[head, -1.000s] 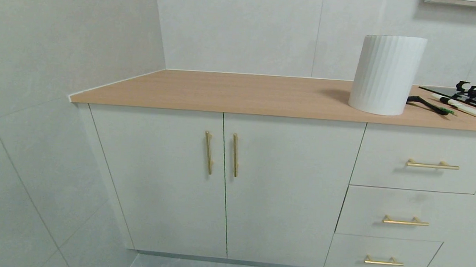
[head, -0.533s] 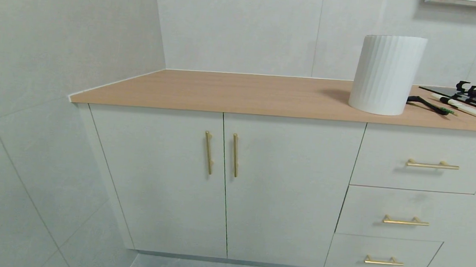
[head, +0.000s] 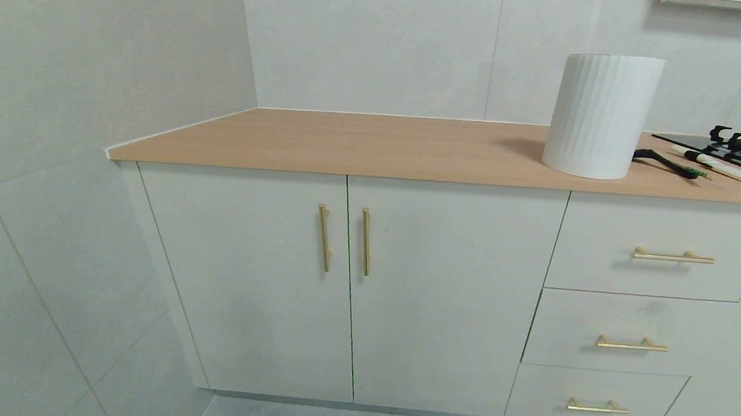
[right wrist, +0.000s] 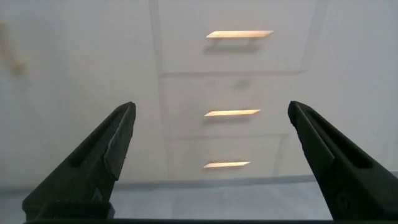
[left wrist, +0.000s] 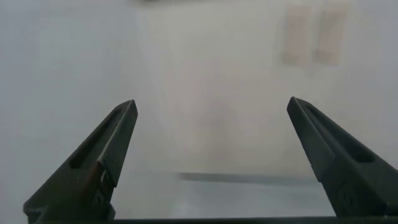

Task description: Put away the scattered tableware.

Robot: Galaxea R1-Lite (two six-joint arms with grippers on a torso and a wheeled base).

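1. Both grippers have moved down since the earlier frames; the counter (head: 362, 144) and what lies on it are unchanged.
2. The left gripper (left wrist: 211, 101) and right gripper (right wrist: 211, 104) are held wide apart, empty.
3. A black utensil (head: 668, 164) and a white utensil (head: 727, 168) lie beside the holder (head: 601, 114), well above both grippers; the drawers (right wrist: 239, 34) are faced by the right gripper.
4. Nothing is judged stowed yet; every pick remains.

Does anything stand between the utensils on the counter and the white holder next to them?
Nothing visible does. The black utensil lies right beside the holder on the counter; the white utensil lies just beyond it.
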